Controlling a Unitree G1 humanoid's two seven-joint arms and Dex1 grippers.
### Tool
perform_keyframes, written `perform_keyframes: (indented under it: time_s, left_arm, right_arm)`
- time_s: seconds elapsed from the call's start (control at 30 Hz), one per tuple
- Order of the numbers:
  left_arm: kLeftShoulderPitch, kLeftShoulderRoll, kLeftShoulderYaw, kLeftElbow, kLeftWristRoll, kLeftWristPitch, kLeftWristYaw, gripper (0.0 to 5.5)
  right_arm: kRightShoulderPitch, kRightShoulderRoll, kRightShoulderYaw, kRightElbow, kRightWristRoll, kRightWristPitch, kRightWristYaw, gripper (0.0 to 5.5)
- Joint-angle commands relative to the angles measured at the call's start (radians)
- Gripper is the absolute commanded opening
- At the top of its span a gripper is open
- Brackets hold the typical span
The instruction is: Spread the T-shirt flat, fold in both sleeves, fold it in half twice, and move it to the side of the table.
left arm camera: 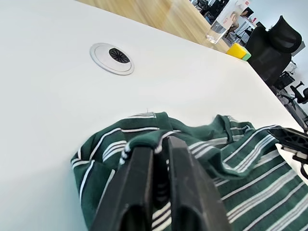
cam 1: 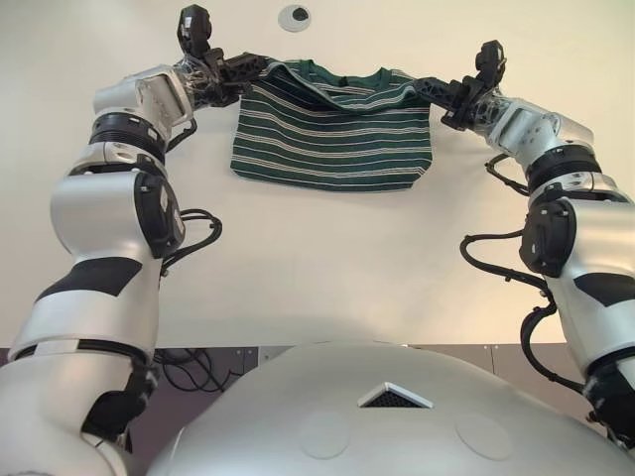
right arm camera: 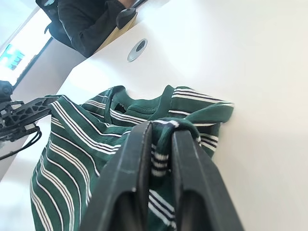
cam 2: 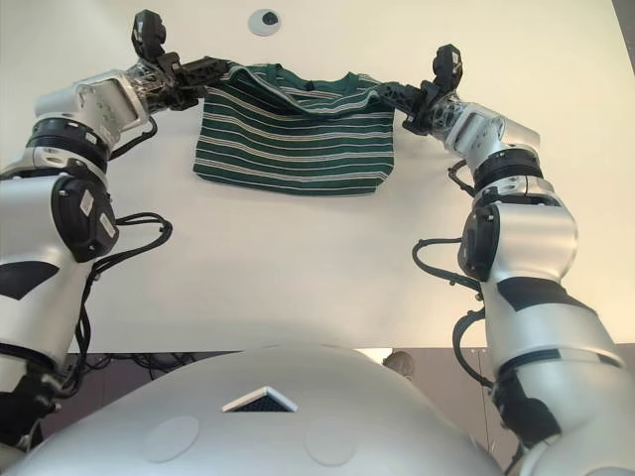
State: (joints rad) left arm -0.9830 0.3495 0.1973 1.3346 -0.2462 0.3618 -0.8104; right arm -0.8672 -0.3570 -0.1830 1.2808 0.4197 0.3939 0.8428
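Dark green, white-striped cotton T-shirt (cam 1: 332,139) lies on the white table (cam 1: 317,258), just robot-side of the round grey cable grommet (cam 1: 294,17), collar nearest it and hem brought up to the collar. Black two-finger left gripper (cam 1: 256,69) is clamped on the hem corner left of the grommet. Right gripper (cam 1: 422,87) is clamped on the opposite hem corner, right of the grommet.

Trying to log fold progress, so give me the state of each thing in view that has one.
T-shirt: no sleeve sticking out, body being folded in half, both hem corners bunched.
Left gripper: shut on the T-shirt's hem corner on the robot's left.
Right gripper: shut on the opposite hem corner.
Cable grommet: seated flush in the table beyond the collar.
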Motion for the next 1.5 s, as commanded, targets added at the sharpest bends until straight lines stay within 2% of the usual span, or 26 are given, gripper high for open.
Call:
perform_keyframes:
  time_s: [0.03,0.13,0.27,0.4,0.43,0.5,0.6,0.7,0.77,0.87,1.1,1.33,1.43,1.5]
  left_arm:
    - [0.005,-0.016,0.078,0.008,-0.028,-0.018,0.087,1.01]
    - [0.013,-0.025,0.108,0.011,-0.024,-0.012,0.149,1.40]
    - [0.027,-0.038,0.127,0.015,-0.010,-0.014,0.232,1.96]
    - [0.030,-0.032,0.207,0.006,-0.054,-0.088,0.310,2.49]
    - [0.019,-0.028,0.230,-0.006,-0.075,-0.116,0.282,2.65]
    - [-0.010,-0.023,0.223,-0.064,-0.094,-0.126,0.124,2.83]
    - [0.029,-0.005,0.132,-0.252,-0.094,-0.037,-0.117,2.83]
    - [0.216,0.031,-0.044,-0.613,-0.048,0.056,-0.263,2.83]
    - [0.374,0.075,-0.187,-0.861,-0.006,0.087,-0.330,2.83]
    - [0.486,0.115,-0.311,-0.978,0.096,0.063,-0.302,2.83]
    - [0.526,0.139,-0.428,-0.842,0.292,-0.046,-0.131,2.83]
    - [0.287,0.083,-0.553,-0.376,0.470,-0.290,0.008,2.83]
    - [0.149,0.048,-0.616,-0.189,0.555,-0.437,0.057,2.83]
    - [0.076,0.046,-0.660,-0.101,0.620,-0.539,0.068,2.83]
  right_arm:
    - [-0.041,0.038,-0.075,0.008,0.019,-0.003,-0.035,1.34]
    - [-0.049,0.054,-0.106,0.018,0.009,0.023,-0.068,1.70]
    - [-0.046,0.053,-0.154,0.024,-0.002,-0.033,-0.173,1.70]
    - [-0.026,0.039,-0.181,0.017,-0.019,-0.136,-0.242,1.70]
    - [-0.019,0.035,-0.173,0.008,-0.030,-0.162,-0.222,1.70]
    - [0.000,0.026,-0.093,-0.038,-0.106,-0.238,-0.129,1.70]
    - [0.021,0.019,0.069,-0.087,-0.277,-0.383,-0.071,1.70]
    - [0.029,0.020,0.169,-0.088,-0.396,-0.494,-0.079,1.70]
    - [0.033,0.026,0.197,-0.071,-0.434,-0.524,-0.089,1.70]
    - [0.035,0.027,0.219,-0.031,-0.470,-0.526,-0.117,1.70]
    - [0.085,0.020,0.298,0.028,-0.569,-0.417,-0.118,1.70]
    - [0.162,0.056,0.365,-0.046,-0.586,-0.347,-0.039,1.70]
    - [0.222,0.068,0.336,-0.222,-0.511,-0.293,0.013,1.70]
    - [0.290,0.033,0.304,-0.480,-0.477,-0.201,-0.040,1.70]
